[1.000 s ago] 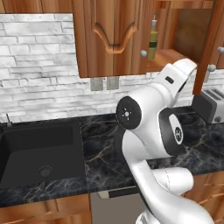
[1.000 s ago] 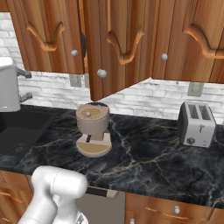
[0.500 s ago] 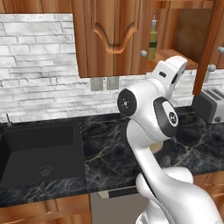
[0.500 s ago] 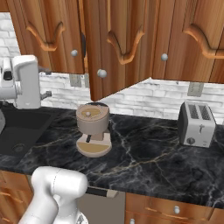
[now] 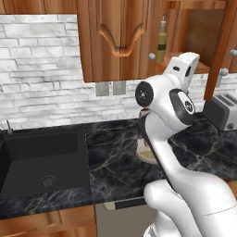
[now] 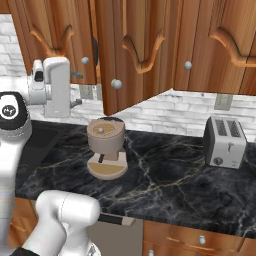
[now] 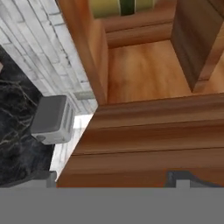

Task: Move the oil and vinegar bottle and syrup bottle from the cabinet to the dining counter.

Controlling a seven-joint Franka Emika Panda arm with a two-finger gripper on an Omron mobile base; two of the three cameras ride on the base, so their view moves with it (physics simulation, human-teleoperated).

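The oil and vinegar bottle [image 5: 161, 45] stands upright on the shelf of the open reddish-brown cabinet [image 5: 121, 39], slim, with yellow-green liquid. In the hand view its lower part [image 7: 124, 6] sits at the top edge, far down the wooden shelf [image 7: 144, 70]. My gripper [image 7: 113, 178] is open, its tips wide apart with nothing between them, just outside the shelf's front edge. From the right base view the gripper [image 6: 76, 89] points at the cabinet from the left of the open door [image 6: 111, 50]. The syrup bottle and the dining counter are out of view.
A silver toaster [image 6: 224, 142] stands on the black marble counter [image 6: 170, 170] at the right. A tan coffee machine [image 6: 105, 148] sits under the cabinet. The black sink [image 5: 41, 157] lies to the left. An open door [image 5: 225, 41] hangs right of the shelf.
The arm has lifted and the hand has swung up and forward toward the open cabinet shelf. The bottle has not moved.
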